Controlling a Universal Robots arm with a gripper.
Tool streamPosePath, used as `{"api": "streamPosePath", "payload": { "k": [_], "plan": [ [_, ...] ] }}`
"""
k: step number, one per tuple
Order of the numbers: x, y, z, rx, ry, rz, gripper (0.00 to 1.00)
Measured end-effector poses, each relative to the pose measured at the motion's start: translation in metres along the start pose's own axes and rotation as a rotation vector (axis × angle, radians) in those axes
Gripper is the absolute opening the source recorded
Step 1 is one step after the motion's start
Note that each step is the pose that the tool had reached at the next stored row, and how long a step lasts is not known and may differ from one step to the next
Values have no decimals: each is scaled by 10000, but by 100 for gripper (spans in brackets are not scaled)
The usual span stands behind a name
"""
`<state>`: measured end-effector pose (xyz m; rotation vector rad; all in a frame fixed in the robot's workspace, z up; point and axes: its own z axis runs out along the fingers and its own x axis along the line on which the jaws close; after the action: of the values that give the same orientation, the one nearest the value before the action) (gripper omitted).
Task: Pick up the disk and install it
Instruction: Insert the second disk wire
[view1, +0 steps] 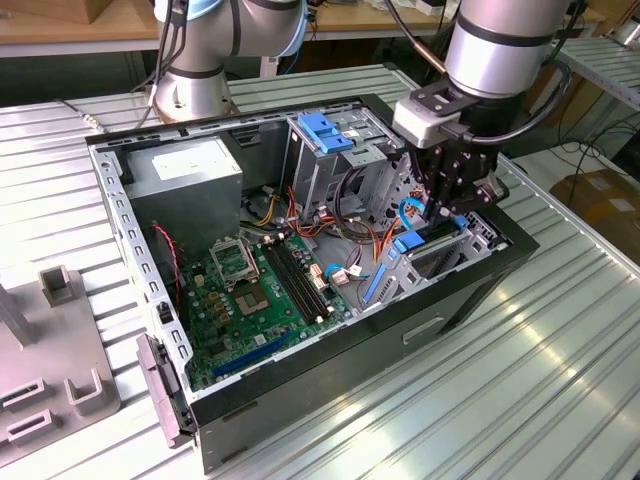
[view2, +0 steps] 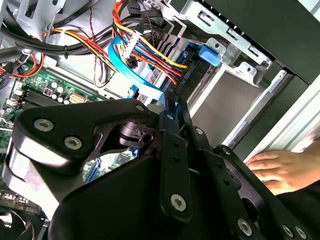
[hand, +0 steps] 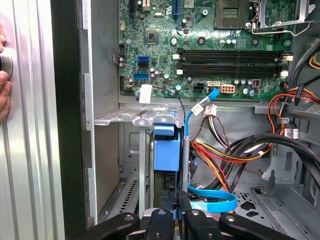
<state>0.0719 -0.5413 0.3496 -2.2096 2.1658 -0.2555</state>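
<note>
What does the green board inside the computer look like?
The board is flat and green, and it lies on the bottom of the open case. Long black slots run side by side across it. A square silver socket sits beside them. Small blue plugs and tiny round parts dot its surface. Bundles of red, yellow and black wires hang close to one edge.

no legible text, labels or signs anywhere

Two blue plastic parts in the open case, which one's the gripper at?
The lower blue frame, right under the gripper by the case's front wall. The other, a blue latch piece, sits atop the metal drive cage, clear of the gripper.
</note>
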Motion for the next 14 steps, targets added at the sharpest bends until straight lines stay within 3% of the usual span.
{"api": "streamPosePath", "payload": {
  "k": [7,12,14],
  "plan": [
    [7,8,20,22,-124,19,16],
    [40,9,27,58,-160,27,16],
    [61,11,29,76,-266,44,16]
  ]
}}
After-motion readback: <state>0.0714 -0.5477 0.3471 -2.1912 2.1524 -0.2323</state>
